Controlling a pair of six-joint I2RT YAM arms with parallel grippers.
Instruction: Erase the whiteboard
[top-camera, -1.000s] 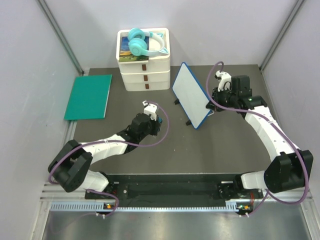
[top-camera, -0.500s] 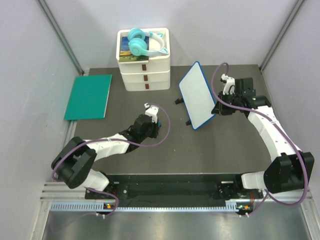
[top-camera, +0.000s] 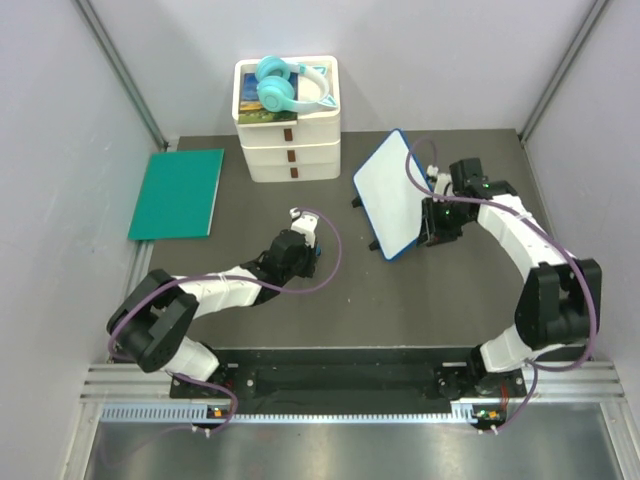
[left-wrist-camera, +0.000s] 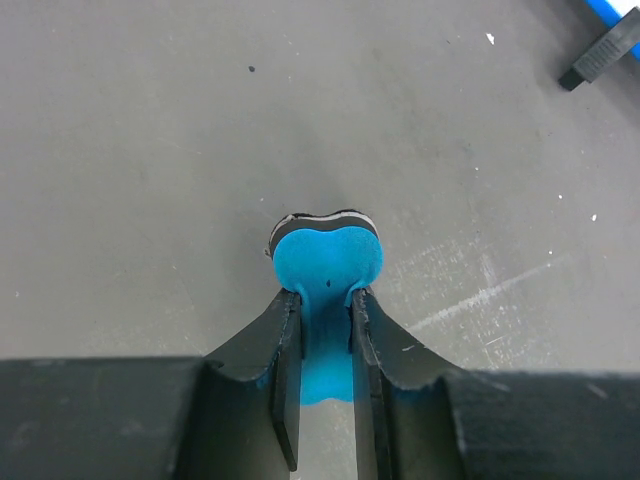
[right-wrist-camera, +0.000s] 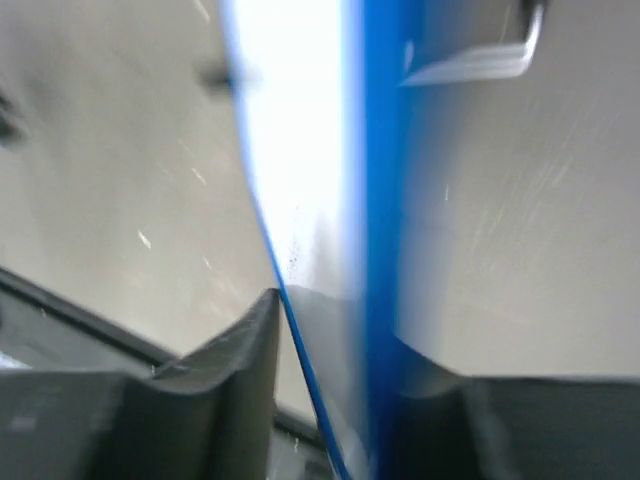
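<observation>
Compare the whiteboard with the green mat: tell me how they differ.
The whiteboard is white with a blue frame; the green mat is plain green. The whiteboard stands tilted on its black feet, while the green mat lies flat. The whiteboard sits right of centre, the green mat far left. Both are thin rectangles.

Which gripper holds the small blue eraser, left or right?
The left gripper, clamped on the small blue eraser; the right gripper instead straddles an edge of the blue-framed whiteboard.
</observation>
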